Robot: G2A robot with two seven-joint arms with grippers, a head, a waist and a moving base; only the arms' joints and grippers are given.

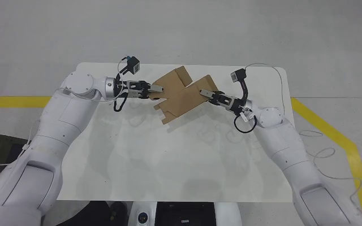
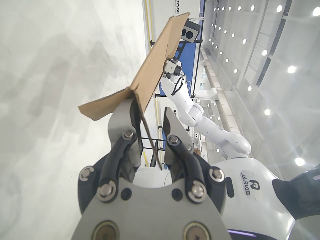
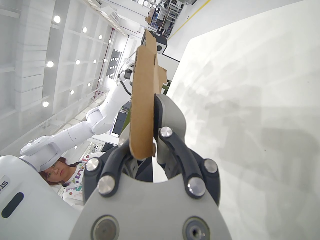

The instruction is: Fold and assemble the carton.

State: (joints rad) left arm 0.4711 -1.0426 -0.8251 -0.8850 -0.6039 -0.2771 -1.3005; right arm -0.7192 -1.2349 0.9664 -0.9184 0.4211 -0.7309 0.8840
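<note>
A flat brown cardboard carton (image 1: 182, 93) hangs above the white table (image 1: 169, 164) near its far edge, between both arms. At its left edge my left gripper (image 1: 156, 90) stands open; in the left wrist view a thin carton (image 2: 155, 61) panel runs between the spread fingers (image 2: 172, 126) of that gripper (image 2: 150, 116), close to one finger and clear of the other. My right gripper (image 1: 207, 93) is shut on the carton's right flap. The right wrist view shows that gripper (image 3: 147, 106) pinching the carton (image 3: 142, 93) edge-on, with one finger hidden behind the board.
The table surface in front of the carton is bare white. A yellow floor line (image 1: 17, 101) runs beyond the table's left and right sides. A thin cable (image 1: 266, 66) loops over the far right corner.
</note>
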